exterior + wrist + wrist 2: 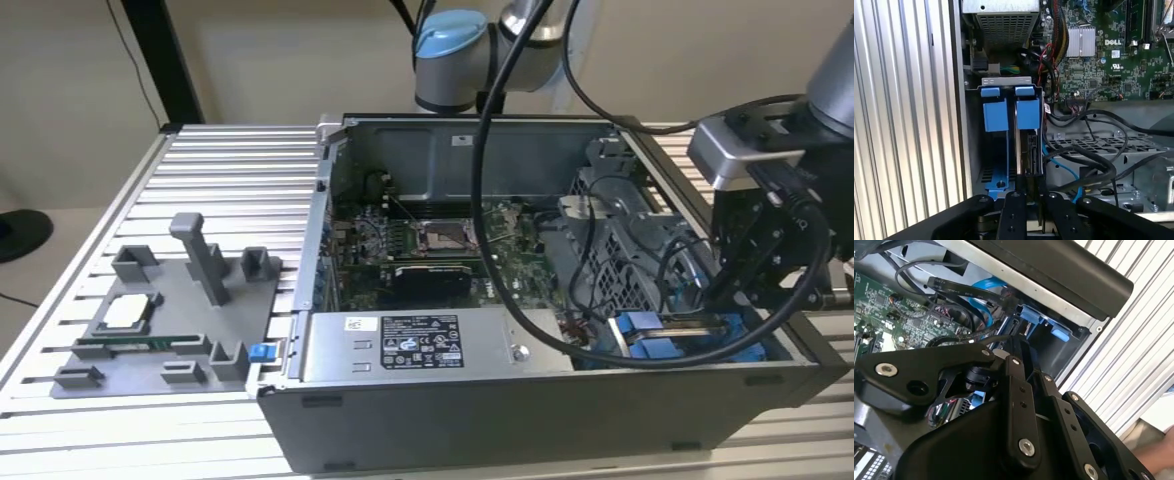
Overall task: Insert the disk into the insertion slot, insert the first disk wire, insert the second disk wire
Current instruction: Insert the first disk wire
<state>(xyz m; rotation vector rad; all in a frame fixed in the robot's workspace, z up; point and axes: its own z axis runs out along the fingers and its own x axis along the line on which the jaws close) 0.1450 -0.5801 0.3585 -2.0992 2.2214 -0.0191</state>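
Note:
The disk (1029,150) stands on edge in the insertion slot (973,150), the grey bay at the corner of the open computer case (534,420). Two blue plastic tabs (1028,112) sit at the disk's far end. My gripper (1029,194) reaches down into this bay, shut on a disk wire's plug at the disk's near end. In the exterior view the gripper (727,300) hangs over the blue bay pieces (667,340) at the case's right. A blue flat wire (1066,167) and black wires (1094,160) lie loose beside the bay.
A silver labelled power-supply box (407,345) sits along the case's front wall. Beside the bay are the green motherboard (427,240) and a perforated grey cage (627,240). A grey fixture plate (160,320) rests on the ribbed metal table (227,160) at the exterior view's left.

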